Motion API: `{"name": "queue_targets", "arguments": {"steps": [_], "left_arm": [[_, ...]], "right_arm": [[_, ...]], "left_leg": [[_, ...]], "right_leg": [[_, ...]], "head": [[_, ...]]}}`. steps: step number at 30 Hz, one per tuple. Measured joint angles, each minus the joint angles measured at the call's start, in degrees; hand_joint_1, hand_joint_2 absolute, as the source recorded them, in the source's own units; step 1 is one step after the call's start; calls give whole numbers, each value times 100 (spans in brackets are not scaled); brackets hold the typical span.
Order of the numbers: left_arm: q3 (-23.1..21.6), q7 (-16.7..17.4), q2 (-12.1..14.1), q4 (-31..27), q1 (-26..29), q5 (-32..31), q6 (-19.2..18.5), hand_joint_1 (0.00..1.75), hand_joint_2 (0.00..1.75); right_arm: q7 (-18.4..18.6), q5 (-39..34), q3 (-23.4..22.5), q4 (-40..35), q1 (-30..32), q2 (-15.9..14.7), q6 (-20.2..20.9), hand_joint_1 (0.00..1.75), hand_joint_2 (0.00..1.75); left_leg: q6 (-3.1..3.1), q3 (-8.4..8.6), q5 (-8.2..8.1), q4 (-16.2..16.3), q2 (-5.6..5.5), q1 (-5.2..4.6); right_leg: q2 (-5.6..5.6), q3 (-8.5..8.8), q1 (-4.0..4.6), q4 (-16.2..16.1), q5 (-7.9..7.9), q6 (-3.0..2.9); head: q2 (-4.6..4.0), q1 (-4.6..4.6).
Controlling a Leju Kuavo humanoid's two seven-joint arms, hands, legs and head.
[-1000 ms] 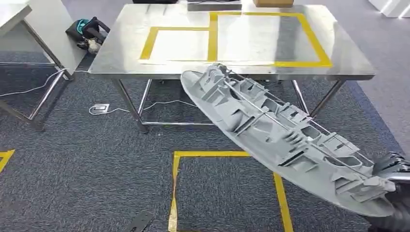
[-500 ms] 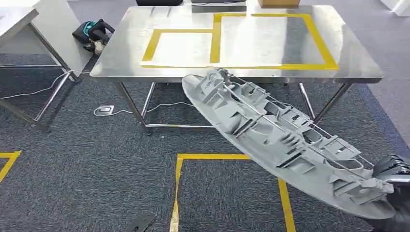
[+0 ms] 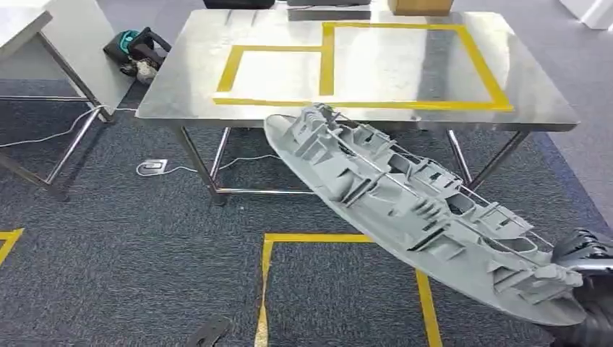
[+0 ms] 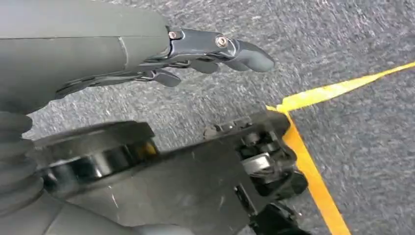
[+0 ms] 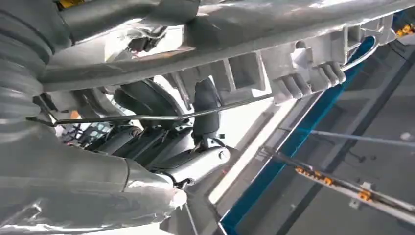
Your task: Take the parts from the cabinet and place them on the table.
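One long grey ribbed part (image 3: 412, 210) is held at its 4 o'clock end by the right hand (image 5: 195, 152), fingers curled into its ribs, tip near the table (image 3: 173, 94) edge; looks stiff but leveraged, so grip nearer mid-span; left hand (image 4: 195, 46) loosely open, empty.

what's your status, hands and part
Right robot hand grips long grey part at one end. Left robot hand open. Part short of steel table.

Bright, even light; glare on steel table (image 3: 549, 108); wrist views soft
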Motion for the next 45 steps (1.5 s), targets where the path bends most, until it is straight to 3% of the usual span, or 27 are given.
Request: {"name": "queue_targets", "arguments": {"steps": [2,4,5,6,7,10,11,12,13,16,17,19,20,21,22,25,26,27,30,32,35,36,37,40,41,42,45], "left_arm": [[0,0,0,0,-5,11,-2,0,175],[0,0,-2,0,-1,35,-15,0,175],[0,0,0,0,7,46,-20,0,175],[0,0,0,0,17,50,-26,0,175],[2,0,0,0,25,55,-33,0,175],[0,-28,-2,0,38,52,15,0,175],[0,-46,0,0,24,55,35,0,175],[0,-52,4,0,20,57,44,0,175],[0,-57,9,0,34,57,50,0,175],[0,-66,22,0,25,68,50,0,175],[0,-77,22,0,14,68,50,0,175],[0,-81,24,0,14,85,50,0,175],[0,-81,31,0,26,94,50,0,175],[2,-81,33,0,40,96,50,0,175],[0,-81,37,0,49,101,50,0,175],[0,-81,44,0,49,101,50,0,175],[2,-81,48,0,55,101,50,0,175],[0,-81,48,0,54,101,55,0,175],[2,-96,48,0,62,98,100,0,175],[2,-98,50,0,61,94,103,0,175],[0,-98,52,0,52,94,107,0,175],[0,-98,57,0,63,96,107,0,175],[0,-98,59,0,68,96,107,0,175],[-2,-98,55,0,67,96,107,0,175],[-2,-98,59,0,69,96,107,0,175],[-2,-98,66,0,48,96,107,0,175],[-4,-98,79,0,56,105,111,0,175]], "right_arm": [[9,0,7,2,-33,-11,4,175,175],[22,0,17,9,-53,-15,9,175,175],[41,4,24,20,-56,-15,13,175,175],[63,20,26,42,-55,-15,18,175,175],[77,28,28,55,-56,-15,18,175,175],[85,68,50,70,-80,-22,18,175,175],[83,70,63,87,-93,-26,17,175,175],[83,72,74,94,-107,-33,15,175,175],[90,83,79,92,-82,-33,15,175,175],[101,103,92,109,-103,-33,13,175,175],[101,103,98,114,-121,-33,13,175,175],[98,103,114,120,-164,-33,13,175,175],[98,103,129,129,-163,-33,13,175,175],[101,103,138,140,-160,-33,13,175,175],[101,103,142,157,-161,-33,13,175,175],[101,105,153,162,-172,-33,13,175,175],[101,105,159,164,-179,-33,13,175,175],[96,105,164,170,-184,-33,7,175,175],[98,114,168,172,-176,-33,-2,175,175],[101,118,188,173,-185,-33,-4,175,175],[92,116,214,188,-191,-33,-4,175,175],[96,88,227,197,-190,-33,4,175,175],[107,44,232,208,-185,-33,20,175,175],[105,-83,258,216,-202,-33,81,175,175],[98,-111,267,225,-206,-33,105,175,175],[96,-120,273,232,-217,-33,122,175,175],[76,-90,273,238,-208,-33,136,175,175]], "left_leg": [[69,80,-39,-17,3,6],[112,124,-91,-16,4,-11],[115,154,-121,-15,4,-18],[113,200,-156,-15,1,-19],[107,256,-195,-15,-6,-19],[44,445,-351,-16,-21,-12],[1,472,-377,0,-23,-37],[-31,427,-392,4,-24,-46],[-48,441,-396,-5,-16,-47],[-139,422,-407,138,-4,-42],[-176,247,-436,453,4,-35],[-234,-317,-803,1339,6,-14],[-245,-557,-981,1663,6,-12],[-245,-706,-1015,1779,6,-11],[-235,-732,-881,1674,6,-11],[-148,-347,127,443,15,-20],[-115,-307,192,139,31,-43],[-88,-297,-48,92,23,-44],[15,-169,66,13,9,-30],[71,-27,62,-2,5,-12],[113,35,-39,-1,3,-24],[116,77,-83,0,2,-27],[112,134,-125,1,-6,-26],[55,361,-280,2,-28,-12],[19,392,-322,-2,-32,-19],[-16,389,-352,18,-43,-46],[-82,457,-395,-29,-29,-51]], "right_leg": [[-11,-240,8,470,-239,6],[-6,-768,13,1385,-614,33],[-8,-991,13,1715,-709,43],[-8,-1117,12,1806,-651,34],[-9,-1090,12,1630,-447,36],[-14,-591,5,237,488,15],[-16,-590,27,165,282,5],[-18,-510,31,111,213,-70],[-7,-537,33,89,352,-108],[8,-444,0,47,293,-210],[0,-404,-2,29,269,-243],[-5,-351,-2,22,206,-276],[-3,-317,-2,22,171,-278],[2,-270,-2,22,130,-279],[10,-206,-2,22,86,-275],[12,16,-2,10,-61,-235],[25,91,23,38,-110,-200],[33,58,30,17,-167,-153],[27,207,29,-3,-183,-28],[5,119,25,265,-345,-2],[4,-666,27,1500,-840,24],[3,-863,27,1712,-890,25],[3,-906,26,1629,-755,28],[-3,-504,15,357,216,41],[5,-425,22,187,257,46],[-9,-433,46,41,49,-41],[15,-346,48,66,147,-176]], "head": [[0,53],[0,74],[0,72],[-2,72],[0,72],[0,81],[0,77],[0,90],[0,76],[0,88],[0,57],[0,66],[0,66],[0,68],[0,63],[0,66],[-2,68],[0,57],[0,64],[-2,74],[-2,120],[0,120],[-2,129],[-2,131],[-2,129],[-2,144],[0,114]]}}
